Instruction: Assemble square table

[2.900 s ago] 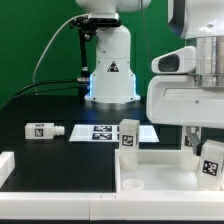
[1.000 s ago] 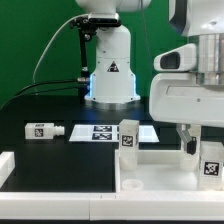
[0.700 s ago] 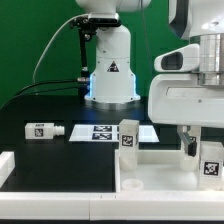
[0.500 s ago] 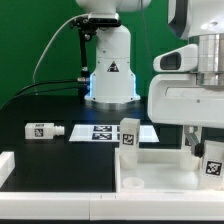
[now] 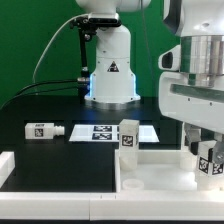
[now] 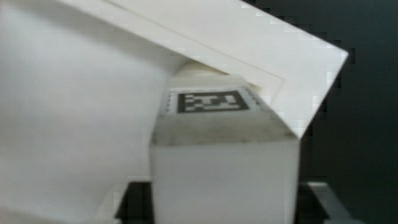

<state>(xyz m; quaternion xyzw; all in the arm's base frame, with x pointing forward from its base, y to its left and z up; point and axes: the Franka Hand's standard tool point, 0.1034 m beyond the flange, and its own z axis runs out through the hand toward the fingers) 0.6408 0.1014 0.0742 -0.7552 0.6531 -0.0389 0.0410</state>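
My gripper [image 5: 206, 156] is shut on a white block leg [image 5: 210, 166] with a black-and-white tag. It holds the leg at the near right corner of the square tabletop [image 5: 150, 178], in the exterior view's right. In the wrist view the leg [image 6: 217, 150] stands between my two dark fingers [image 6: 135, 205], with the tabletop's white corner [image 6: 107, 90] behind it. A second leg [image 5: 128, 135] stands upright at the tabletop's far left corner. A third leg [image 5: 45, 130] lies on the black table at the exterior view's left.
The marker board [image 5: 103, 132] lies flat behind the tabletop, in front of the arm's white base [image 5: 110, 75]. A plain white bar [image 5: 6, 166] sits at the exterior view's lower left. Green backdrop behind.
The arm's wrist housing has turned. The held leg now looks a little tilted.
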